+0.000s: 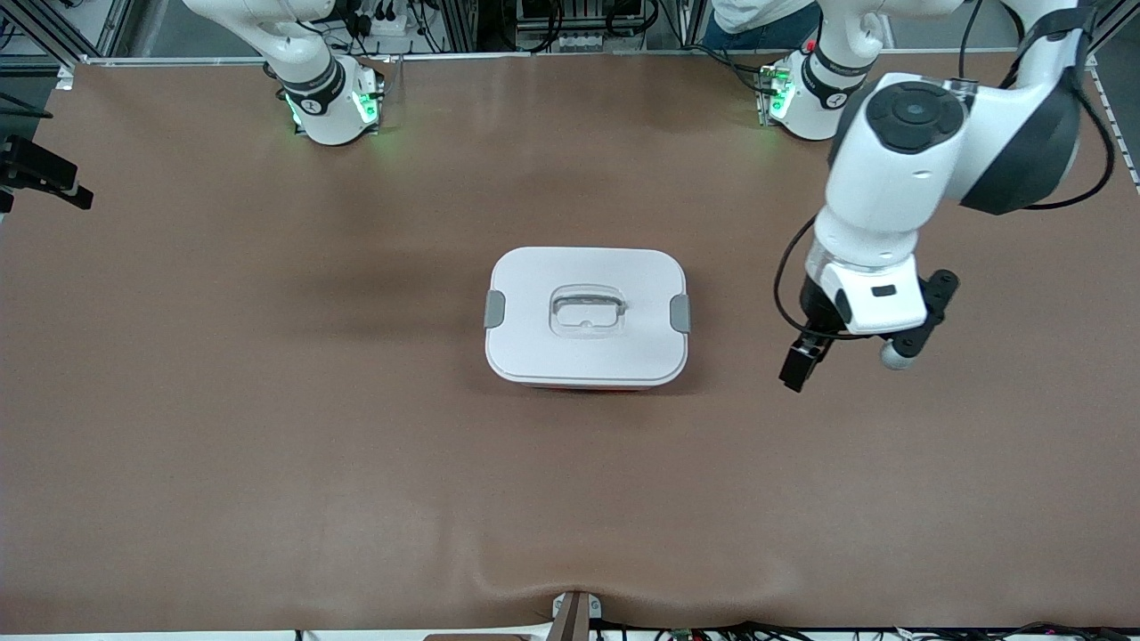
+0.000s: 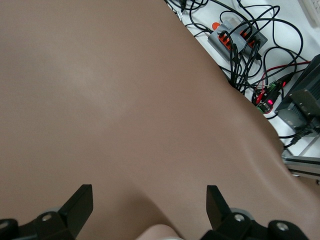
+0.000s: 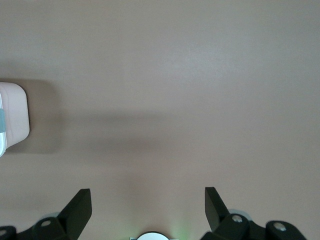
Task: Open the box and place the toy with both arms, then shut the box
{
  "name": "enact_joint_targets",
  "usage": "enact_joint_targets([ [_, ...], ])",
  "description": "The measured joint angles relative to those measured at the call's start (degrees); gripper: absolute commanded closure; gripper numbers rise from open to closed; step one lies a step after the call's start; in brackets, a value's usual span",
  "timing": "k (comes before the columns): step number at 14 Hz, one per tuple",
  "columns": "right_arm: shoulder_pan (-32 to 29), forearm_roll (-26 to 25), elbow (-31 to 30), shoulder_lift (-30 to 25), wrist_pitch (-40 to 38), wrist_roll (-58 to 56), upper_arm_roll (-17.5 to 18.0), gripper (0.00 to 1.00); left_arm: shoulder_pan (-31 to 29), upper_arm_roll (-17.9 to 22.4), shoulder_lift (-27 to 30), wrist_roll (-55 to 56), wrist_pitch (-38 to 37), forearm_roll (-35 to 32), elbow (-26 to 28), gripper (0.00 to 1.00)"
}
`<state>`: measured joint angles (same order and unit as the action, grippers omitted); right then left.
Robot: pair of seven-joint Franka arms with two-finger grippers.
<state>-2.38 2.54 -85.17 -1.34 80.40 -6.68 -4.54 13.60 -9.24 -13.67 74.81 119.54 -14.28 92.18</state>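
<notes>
1. Centrally on the brown surface (image 1: 267,427) sits the box (image 1: 587,316), which serves as the landmark for everything else.
2. Its white lid (image 1: 534,285) is on, with a grey clip (image 1: 494,309) at the end toward the right arm and another grey clip (image 1: 679,313) at the end toward the left arm; both lie flat against the lid's edges.
3. A recessed grey handle (image 1: 586,307) lies in the middle of the lid.
4. Only a thin strip of the reddish base (image 1: 588,388) shows under the lid's edge nearest the front camera.
5. The toy is not visible in any view.
6. The left pincer (image 1: 806,361) hangs over bare surface, off the box's end toward the left arm and clear of it; in the left wrist view its two black fingers (image 2: 80,205) stand wide apart with nothing between them.
7. The right pincer (image 3: 147,207) is out of the front view; in the right wrist view its fingers (image 3: 80,207) are likewise spread wide and empty, above bare surface, with one corner of the box (image 3: 14,117) at the frame's edge.
8. Cables and electronics (image 2: 240,40) lie off the surface's edge in the left wrist view.
</notes>
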Motion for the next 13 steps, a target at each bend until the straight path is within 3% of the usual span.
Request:
enact_joint_targets([
  [7,0.0,-0.19,0.0,0.0,0.0,0.02,-0.03,0.0,-9.94,-0.09,0.54,-28.93,-3.61,8.54,-4.08,0.0],
  [13,0.0,-0.28,0.0,0.0,0.0,0.04,-0.03,0.0,-12.99,-1.29,3.27,-41.51,-11.81,9.59,-4.9,0.0],
])
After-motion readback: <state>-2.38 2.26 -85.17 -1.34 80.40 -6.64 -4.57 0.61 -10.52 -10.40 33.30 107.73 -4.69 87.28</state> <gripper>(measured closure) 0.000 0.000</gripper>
